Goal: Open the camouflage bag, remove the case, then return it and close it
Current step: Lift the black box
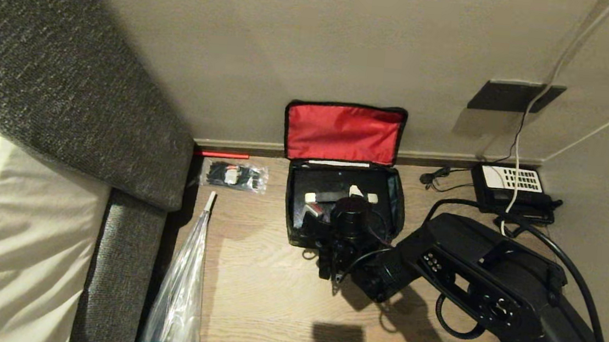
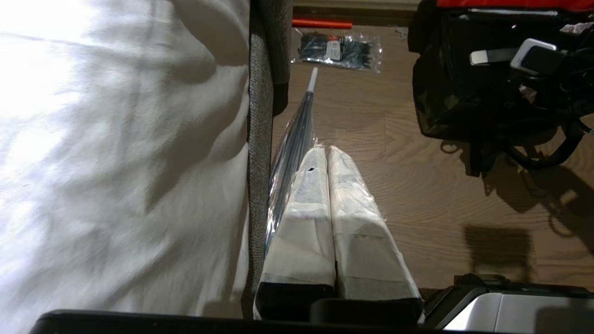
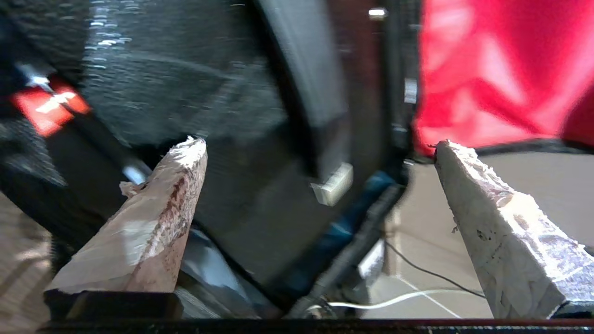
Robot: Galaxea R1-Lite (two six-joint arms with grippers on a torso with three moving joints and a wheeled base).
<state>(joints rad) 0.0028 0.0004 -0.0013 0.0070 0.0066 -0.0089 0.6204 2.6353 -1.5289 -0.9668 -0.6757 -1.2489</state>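
The camouflage bag [image 1: 395, 212] lies open on the wood floor against the wall, its red lid lining [image 1: 343, 133] standing up behind it. Inside lies the black case [image 1: 325, 186] with its grey handle bar [image 1: 335, 197]. My right gripper [image 1: 356, 193] hangs over the case, pointing down into the bag. In the right wrist view this gripper [image 3: 318, 148] is open, with the case [image 3: 222, 102], its handle [image 3: 315, 93] and a red latch [image 3: 46, 109] between and beyond the taped fingers. My left gripper [image 2: 327, 150] is shut and empty, parked beside the bed; the bag [image 2: 431, 106] shows from there too.
A grey upholstered bed frame [image 1: 69, 90] with white bedding fills the left. A plastic-wrapped umbrella [image 1: 181, 292], a packet of black cable ties [image 1: 233, 176] and a red stick [image 1: 221, 154] lie left of the bag. A black telephone [image 1: 509, 189] with cables sits at the right.
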